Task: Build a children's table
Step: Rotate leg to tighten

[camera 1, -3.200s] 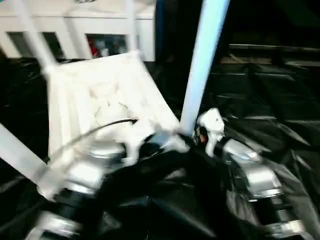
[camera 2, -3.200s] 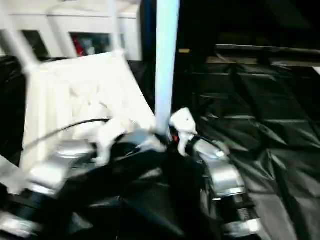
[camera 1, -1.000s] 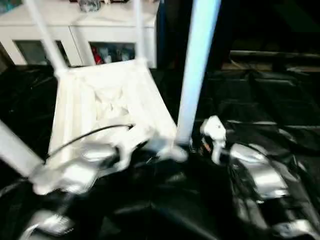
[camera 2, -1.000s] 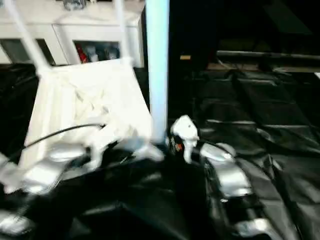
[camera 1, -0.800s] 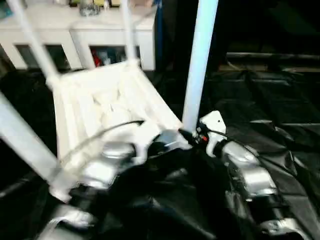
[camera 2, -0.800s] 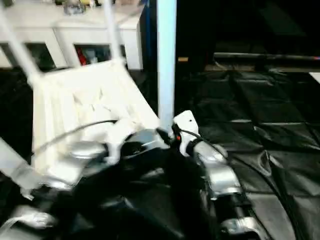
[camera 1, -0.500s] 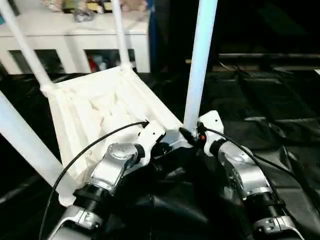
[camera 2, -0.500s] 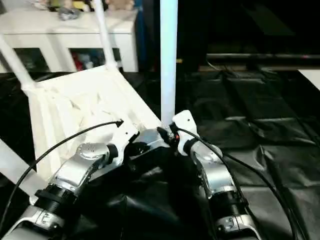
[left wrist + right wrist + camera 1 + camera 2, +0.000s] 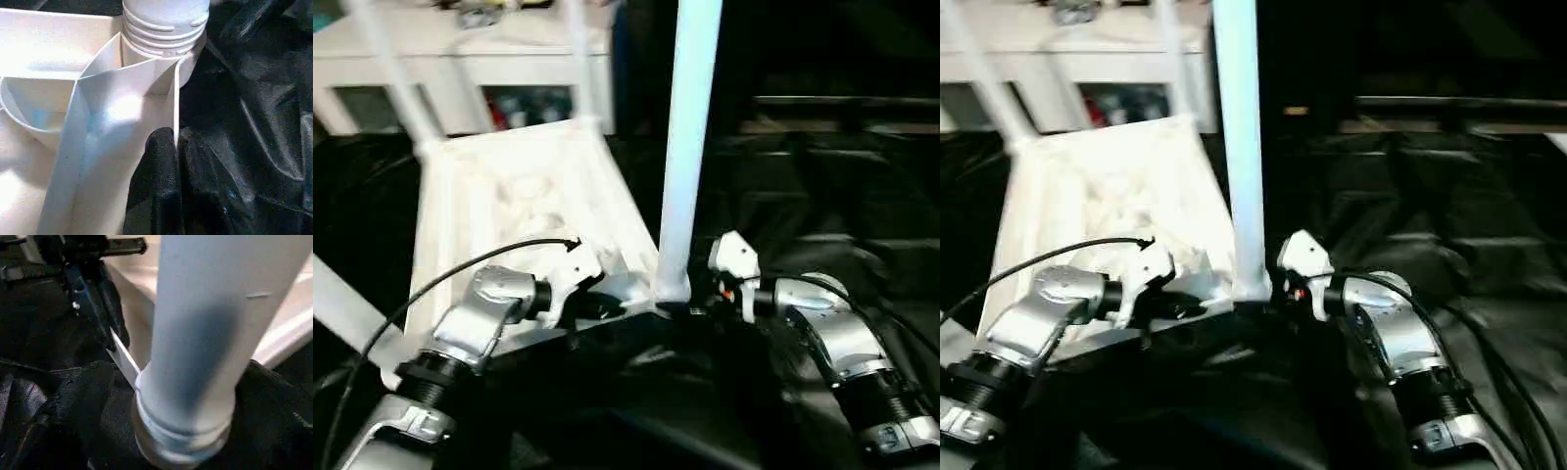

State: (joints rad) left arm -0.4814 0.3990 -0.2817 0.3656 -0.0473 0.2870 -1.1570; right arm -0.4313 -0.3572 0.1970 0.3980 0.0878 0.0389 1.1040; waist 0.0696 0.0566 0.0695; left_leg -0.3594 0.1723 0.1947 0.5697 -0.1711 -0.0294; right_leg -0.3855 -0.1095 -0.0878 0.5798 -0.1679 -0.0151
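Note:
The children's table lies upside down and tilted, its ribbed white top (image 9: 509,196) facing me with tube legs rising from the corner sockets. The nearest leg (image 9: 683,147) stands in the front corner socket (image 9: 164,29). My left gripper (image 9: 607,305) is shut on the thin rim wall of the top just beside that socket, with its black fingers (image 9: 161,156) pinching the wall. My right gripper (image 9: 700,299) sits at the foot of that same leg (image 9: 205,333), on the other side of it.
Crinkled black sheeting (image 9: 822,196) covers the floor all around. A white cabinet with glass doors (image 9: 460,59) stands behind the table. Other legs (image 9: 386,69) (image 9: 576,59) rise at the far corners, and one (image 9: 342,304) at the near left.
The whole picture has shifted and tilted with the head. My left gripper keeps its hold on the rim, and my right gripper stays at the foot of the near leg.

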